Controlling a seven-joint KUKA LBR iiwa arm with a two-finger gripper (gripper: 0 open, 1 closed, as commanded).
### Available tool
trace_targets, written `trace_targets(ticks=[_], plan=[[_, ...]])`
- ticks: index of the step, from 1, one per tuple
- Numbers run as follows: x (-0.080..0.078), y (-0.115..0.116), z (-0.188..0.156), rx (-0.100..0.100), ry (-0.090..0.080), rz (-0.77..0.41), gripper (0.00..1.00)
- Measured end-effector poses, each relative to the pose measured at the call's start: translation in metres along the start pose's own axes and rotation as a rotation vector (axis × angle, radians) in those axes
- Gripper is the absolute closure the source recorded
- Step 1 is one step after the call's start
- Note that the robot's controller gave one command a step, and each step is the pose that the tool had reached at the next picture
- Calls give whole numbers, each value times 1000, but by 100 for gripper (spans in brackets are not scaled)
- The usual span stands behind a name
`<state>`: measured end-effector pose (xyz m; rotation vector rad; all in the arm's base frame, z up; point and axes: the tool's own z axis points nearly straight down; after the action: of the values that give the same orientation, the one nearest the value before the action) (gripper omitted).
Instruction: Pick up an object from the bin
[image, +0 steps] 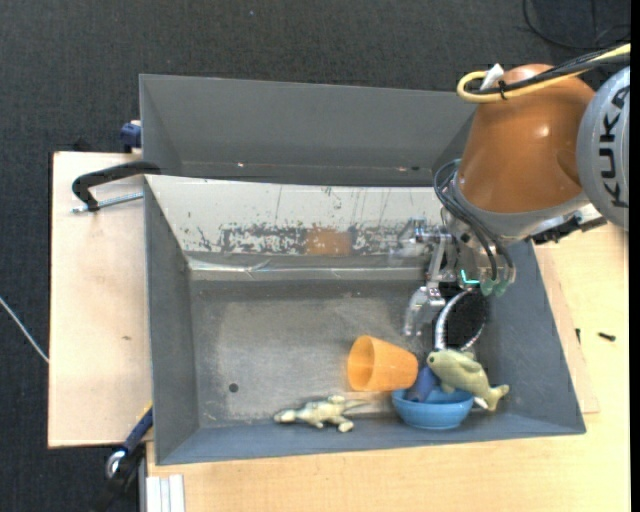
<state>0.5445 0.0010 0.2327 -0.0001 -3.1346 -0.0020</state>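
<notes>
Gripper (432, 305) is poised just beyond orange cup (382, 364); open or closed cannot be told. Cup could be nudged and rolled away on descent.

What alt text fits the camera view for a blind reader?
The robot's gripper hangs in the right part of a grey bin, close to an orange cup lying on its side. Beside the cup are a blue bowl with a yellowish toy fish at its rim and a pale toy lizard near the front wall.
</notes>
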Motion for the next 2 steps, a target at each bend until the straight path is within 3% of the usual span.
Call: trace_targets(ticks=[1, 2], plan=[[43, 0, 105, 1, -6, -335, 0], [39, 16, 156, 6, -25, -589, 0]])
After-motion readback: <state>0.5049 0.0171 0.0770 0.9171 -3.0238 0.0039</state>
